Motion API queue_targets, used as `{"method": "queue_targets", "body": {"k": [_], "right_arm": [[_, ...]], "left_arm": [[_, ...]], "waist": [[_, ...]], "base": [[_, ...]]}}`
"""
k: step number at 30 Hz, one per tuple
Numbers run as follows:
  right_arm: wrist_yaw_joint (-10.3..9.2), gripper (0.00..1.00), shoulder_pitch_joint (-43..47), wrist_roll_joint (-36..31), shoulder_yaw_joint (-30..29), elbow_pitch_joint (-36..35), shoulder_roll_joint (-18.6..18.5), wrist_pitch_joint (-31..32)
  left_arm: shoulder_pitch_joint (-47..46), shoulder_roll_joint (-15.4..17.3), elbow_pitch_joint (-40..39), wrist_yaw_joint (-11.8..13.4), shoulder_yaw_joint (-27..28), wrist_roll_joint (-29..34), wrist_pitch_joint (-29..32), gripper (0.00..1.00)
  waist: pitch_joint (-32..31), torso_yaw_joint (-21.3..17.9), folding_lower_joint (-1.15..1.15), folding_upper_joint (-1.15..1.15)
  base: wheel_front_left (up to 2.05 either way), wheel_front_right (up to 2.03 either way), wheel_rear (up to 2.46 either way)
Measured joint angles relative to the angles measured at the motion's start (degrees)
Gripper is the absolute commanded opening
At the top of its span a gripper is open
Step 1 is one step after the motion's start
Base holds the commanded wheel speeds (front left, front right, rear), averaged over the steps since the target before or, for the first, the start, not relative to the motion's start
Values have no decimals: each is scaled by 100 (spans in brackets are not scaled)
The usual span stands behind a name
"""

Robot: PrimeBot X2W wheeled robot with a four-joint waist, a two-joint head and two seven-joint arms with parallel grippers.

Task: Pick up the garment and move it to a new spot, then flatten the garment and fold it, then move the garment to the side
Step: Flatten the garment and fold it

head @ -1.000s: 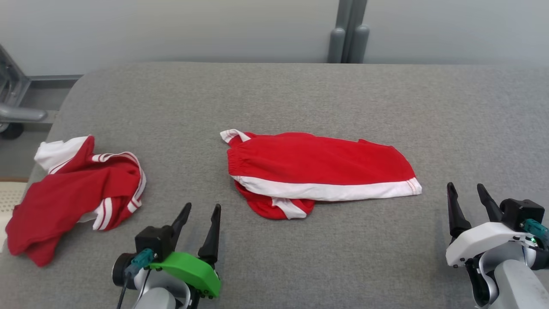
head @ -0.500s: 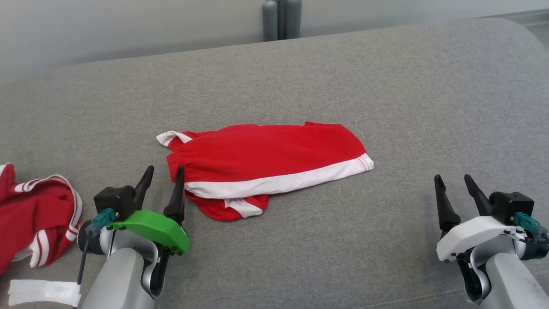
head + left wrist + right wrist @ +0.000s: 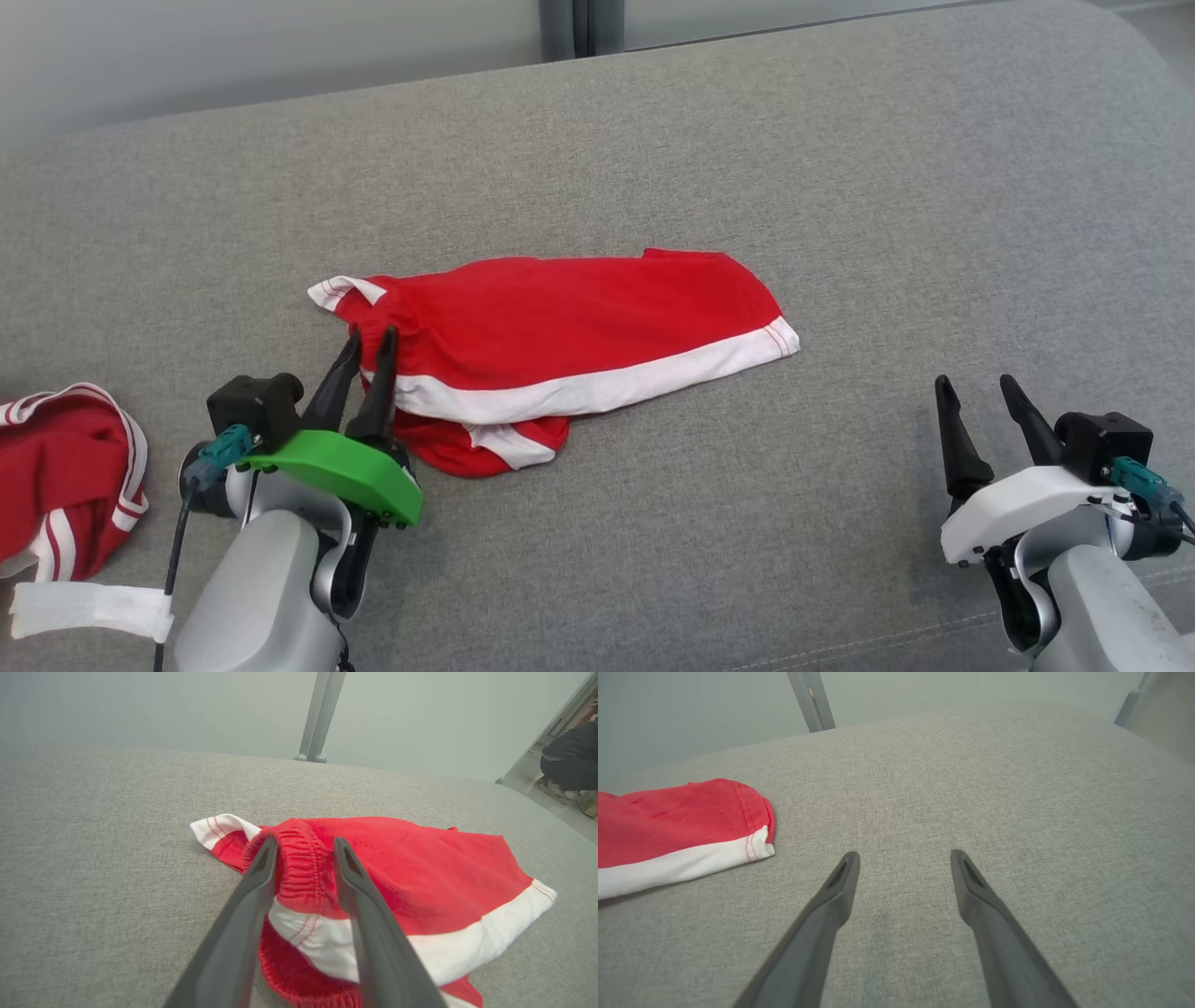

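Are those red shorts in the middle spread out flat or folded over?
Folded over: the red shorts lie doubled lengthwise, one leg tucked underneath and poking out at the near edge.

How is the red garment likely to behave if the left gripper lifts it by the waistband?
Probably floppy: the red garment lies creased and folded over itself, so it should hang and unfold. Likely light, being thin cloth. The gathered waistband between the fingers of the left gripper looks thick enough to hold without slipping.
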Motion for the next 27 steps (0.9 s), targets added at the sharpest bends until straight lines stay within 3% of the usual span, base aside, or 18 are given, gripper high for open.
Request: {"method": "queue_targets", "body": {"k": [8, 18, 27], "right_arm": [[0, 100, -3, 47, 29, 44, 43, 0], [0, 100, 43, 110, 30, 123, 123, 0], [0, 100, 93, 126, -20, 287, 223, 0]], "left_arm": [[18, -1, -875, 0, -99, 319, -1, 0], [215, -355, -1227, 87, 471, 920, -1, 0], [-321, -279, -1773, 8, -75, 1530, -1, 0]], "waist": [[0, 123, 0, 0], [-17, 105, 0, 0], [-150, 165, 0, 0]], "base": [[0, 0, 0], [0, 0, 0], [0, 0, 0]]}}
